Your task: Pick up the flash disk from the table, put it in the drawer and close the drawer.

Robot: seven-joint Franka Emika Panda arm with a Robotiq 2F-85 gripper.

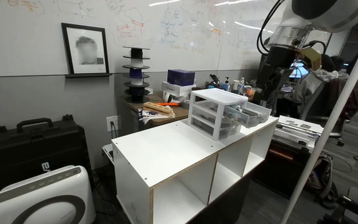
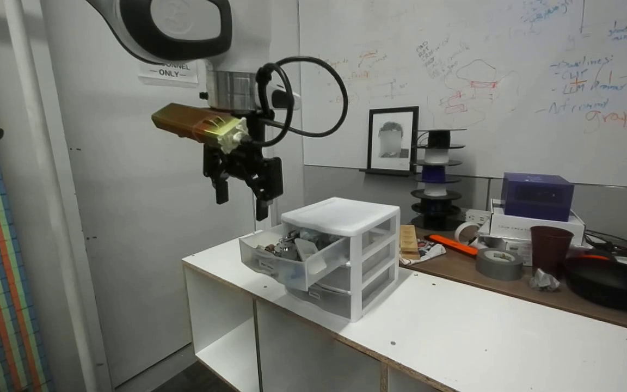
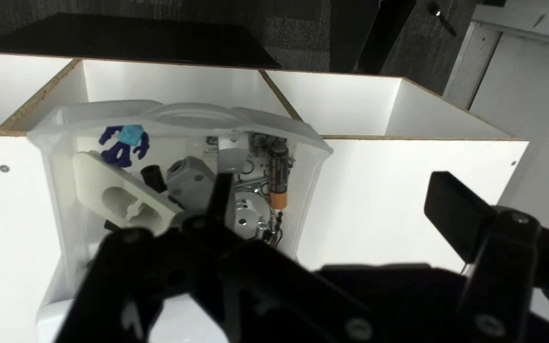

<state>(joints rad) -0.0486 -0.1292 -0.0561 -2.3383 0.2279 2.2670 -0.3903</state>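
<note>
I'm not making out the flash disk; perhaps it's lying in the top drawer (image 2: 286,272), which is jutting squarely over the cubby-side edge of the white table (image 2: 487,332). The gripper (image 2: 242,204) is hanging empty, jaws apart, the drawer lying below, away from the nearest corner; a whiteboard (image 1: 154,43) is standing behind

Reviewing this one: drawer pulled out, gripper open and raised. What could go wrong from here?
Crowded contents, such as the battery-like cylinder, might snag as the drawer closes; whether any rise above its rim is hard to tell.

The open gripper partly overlaps the drawer in the wrist view, so a straight descent might strike it.

Pushing could slide the drawer unit along the table, since no fastening is visible.
</note>
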